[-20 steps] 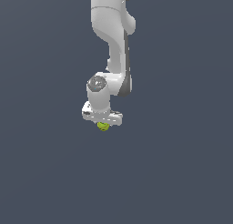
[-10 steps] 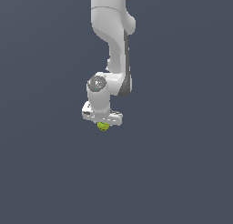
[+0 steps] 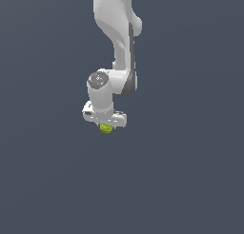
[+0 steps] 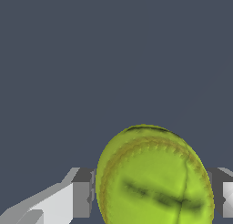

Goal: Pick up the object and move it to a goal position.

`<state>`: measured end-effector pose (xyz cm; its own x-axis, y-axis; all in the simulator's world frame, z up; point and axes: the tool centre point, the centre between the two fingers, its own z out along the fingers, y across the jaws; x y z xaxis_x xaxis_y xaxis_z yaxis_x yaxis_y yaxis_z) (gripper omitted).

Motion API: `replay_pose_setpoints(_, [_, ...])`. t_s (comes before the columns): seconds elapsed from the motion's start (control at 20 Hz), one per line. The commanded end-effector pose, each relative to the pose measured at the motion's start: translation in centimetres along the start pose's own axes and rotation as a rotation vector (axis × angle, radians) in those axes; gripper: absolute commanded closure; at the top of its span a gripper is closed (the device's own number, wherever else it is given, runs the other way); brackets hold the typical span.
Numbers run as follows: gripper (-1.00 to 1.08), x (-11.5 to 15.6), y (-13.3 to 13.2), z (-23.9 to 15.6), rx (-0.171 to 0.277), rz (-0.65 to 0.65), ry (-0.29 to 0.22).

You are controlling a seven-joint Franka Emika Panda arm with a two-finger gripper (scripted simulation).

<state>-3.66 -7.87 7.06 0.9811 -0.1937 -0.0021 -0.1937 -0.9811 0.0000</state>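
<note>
The yellow-green ball (image 3: 106, 128) with dark seam marks sits between the fingers of my white gripper (image 3: 106, 127), just under the hand, in the exterior view. In the wrist view the ball (image 4: 154, 175) fills the space between the two grey finger pads (image 4: 82, 192), which press on its two sides. The gripper is shut on the ball. The white arm (image 3: 119, 43) reaches down from the top of the exterior view. The ball's upper part is hidden by the hand there.
A plain dark grey surface (image 3: 190, 171) fills the rest of both views. No other object, container or edge shows.
</note>
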Motion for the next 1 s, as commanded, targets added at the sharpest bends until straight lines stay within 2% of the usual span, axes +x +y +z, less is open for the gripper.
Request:
replay_pose_setpoints(0.0, [1.08, -0.1, 0.4, -1.6, 0.0, 0.0, 0.003])
replay_pose_setpoints(0.35, [1.08, -0.7, 2.2, -7.9, 0.001, 0.001, 0.002])
replay_pose_setpoints(0.95, [1.08, -1.8, 6.2, -21.6, 0.001, 0.001, 0.002])
